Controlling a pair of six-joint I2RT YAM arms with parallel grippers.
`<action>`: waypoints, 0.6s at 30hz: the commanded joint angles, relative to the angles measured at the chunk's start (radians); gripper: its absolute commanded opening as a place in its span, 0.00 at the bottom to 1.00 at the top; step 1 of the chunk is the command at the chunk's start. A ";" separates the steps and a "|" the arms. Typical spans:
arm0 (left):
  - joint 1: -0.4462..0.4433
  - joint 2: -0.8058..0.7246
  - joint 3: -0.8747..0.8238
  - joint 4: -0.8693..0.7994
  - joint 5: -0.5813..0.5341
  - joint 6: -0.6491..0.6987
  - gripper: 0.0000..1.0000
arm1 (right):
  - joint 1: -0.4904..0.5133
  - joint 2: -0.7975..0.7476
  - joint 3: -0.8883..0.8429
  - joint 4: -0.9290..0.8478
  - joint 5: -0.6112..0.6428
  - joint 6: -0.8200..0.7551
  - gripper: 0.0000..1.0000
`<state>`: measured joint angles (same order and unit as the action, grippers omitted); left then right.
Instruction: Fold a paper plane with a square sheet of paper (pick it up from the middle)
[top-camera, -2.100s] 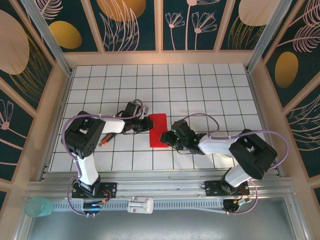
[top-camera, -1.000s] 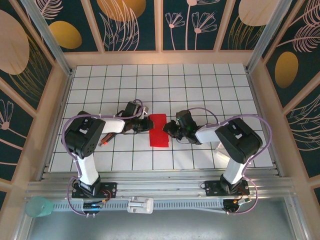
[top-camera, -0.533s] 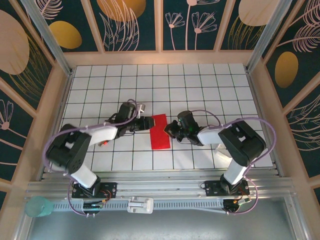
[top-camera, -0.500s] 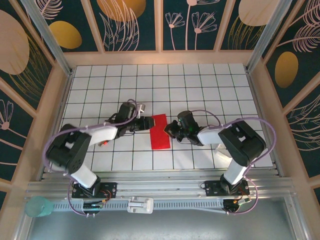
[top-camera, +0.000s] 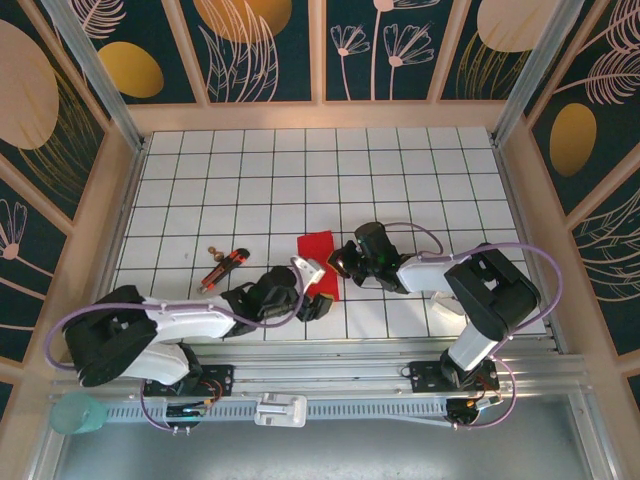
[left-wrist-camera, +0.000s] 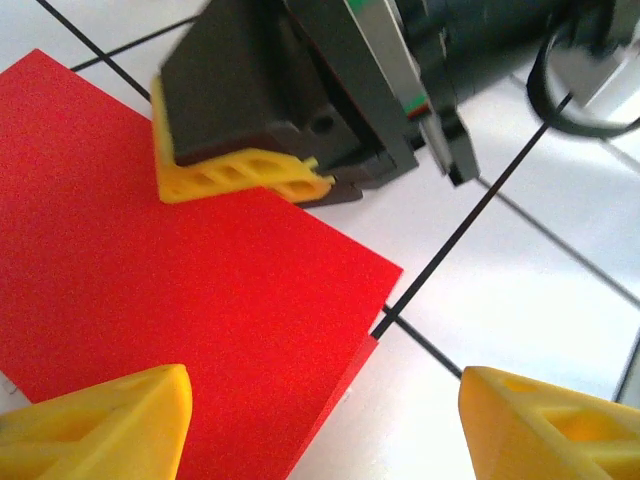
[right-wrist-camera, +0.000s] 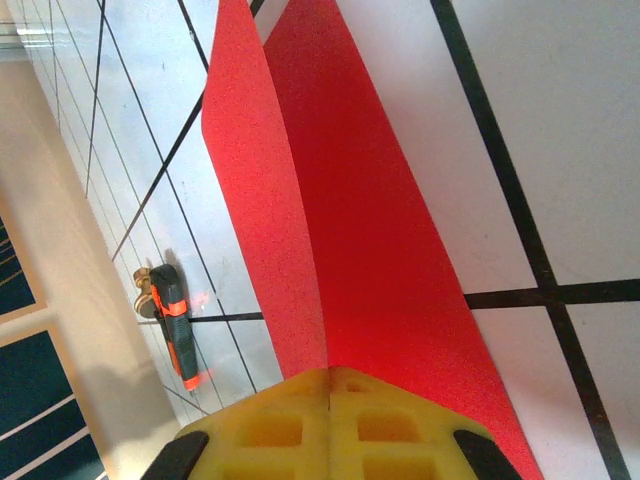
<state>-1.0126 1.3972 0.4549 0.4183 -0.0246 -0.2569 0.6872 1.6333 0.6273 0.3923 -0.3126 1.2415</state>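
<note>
The square sheet of paper (top-camera: 320, 260) is bright red and lies folded on the white grid table, with one layer lifted along a crease (right-wrist-camera: 300, 200). My right gripper (top-camera: 341, 262) is shut on its right edge, and its yellow fingertips (right-wrist-camera: 330, 420) are pressed together on the raised fold. My left gripper (top-camera: 320, 300) stands open at the sheet's near corner (left-wrist-camera: 330, 290). One of its yellow fingertips (left-wrist-camera: 100, 430) is over the red paper and the other (left-wrist-camera: 550, 430) over bare tile, holding nothing. No finished paper plane is in view.
A black and orange tool (top-camera: 225, 266) lies on the table left of the paper, also in the right wrist view (right-wrist-camera: 175, 330), with a small brown piece (top-camera: 212, 250) beside it. Wooden walls ring the grid table (top-camera: 400, 170).
My left arm let go of the paper's left edge, swung round to its near corner and opened its gripper. My right gripper moved up along the right edge and shut there.
</note>
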 joint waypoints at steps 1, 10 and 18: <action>-0.031 0.061 0.065 -0.009 -0.138 0.101 0.73 | 0.006 0.012 -0.012 -0.006 0.004 0.021 0.01; -0.048 0.145 0.162 -0.055 -0.180 0.114 0.56 | 0.006 0.030 -0.026 0.018 -0.004 0.032 0.01; -0.049 0.158 0.180 -0.077 -0.144 0.094 0.23 | 0.005 0.040 -0.032 0.029 -0.004 0.036 0.01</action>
<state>-1.0554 1.5425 0.6125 0.3672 -0.1829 -0.1589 0.6872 1.6569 0.6102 0.4034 -0.3161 1.2644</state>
